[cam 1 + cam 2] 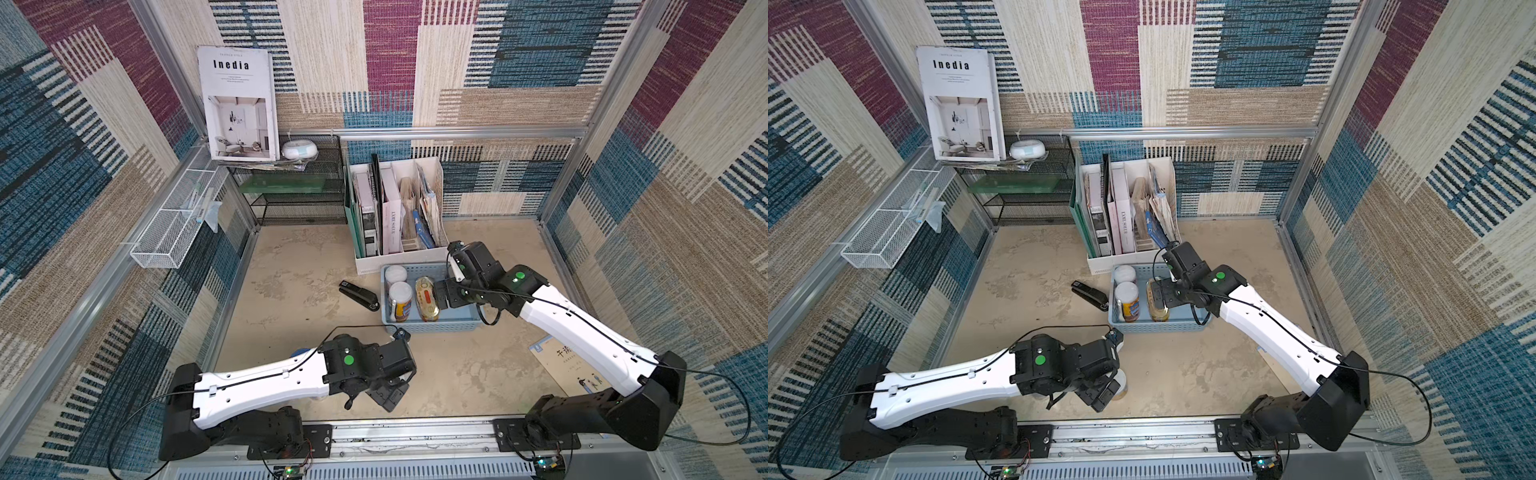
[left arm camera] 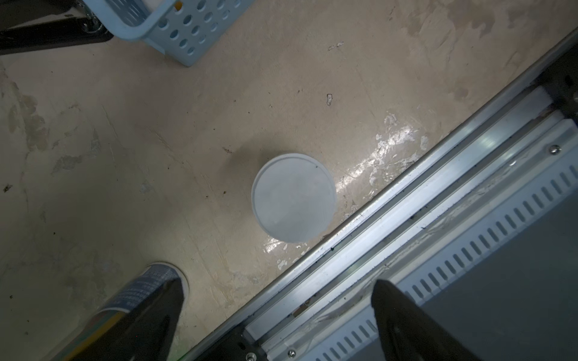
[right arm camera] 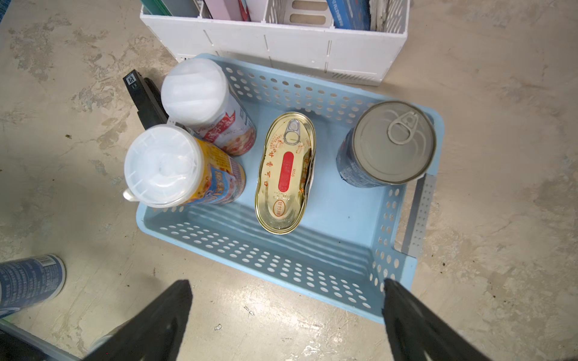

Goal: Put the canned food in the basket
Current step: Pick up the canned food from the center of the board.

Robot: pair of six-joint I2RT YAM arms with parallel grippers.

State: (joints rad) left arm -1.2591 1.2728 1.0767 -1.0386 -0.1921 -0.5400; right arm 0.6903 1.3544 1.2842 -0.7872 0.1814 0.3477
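- Left fingers [image 2: 150,322] are spread wide with nothing in them, hanging over the short round white-lidded can [image 2: 294,197] on the scuffed beige worktop [image 2: 125,156].
- Right fingers [image 3: 156,322] are wide apart too and empty, above the light blue perforated plastic basket [image 3: 312,268].
- Inside it: tall white-lidded pink-label can [image 3: 194,90], tall white-lidded yellow-label can [image 3: 162,165], flat oval gold tin [image 3: 286,175], dark pull-tab can [image 3: 394,140].

Tins, 5 tot.: 2 tall white-lidded, i.e. red-label can [image 3: 219,122] + yellow-label can [image 3: 215,184]; 1 flat oval gold tin [image 3: 286,173]; 1 dark pull-tab can [image 3: 395,142]; 1 short white-lidded can [image 2: 294,197]. Light blue basket [image 3: 281,265] x1. Black stapler [image 1: 359,295] x1. Blue tube [image 3: 28,281] x1. White file organiser [image 3: 281,47] x1, white wire-mesh basket [image 1: 166,241] x1, black mesh shelf [image 1: 303,212] x1. Magazine [image 1: 239,104] x1, booklet [image 1: 559,363] x1. Grippers x2: left gripper [image 2: 278,279], right gripper [image 3: 286,281].
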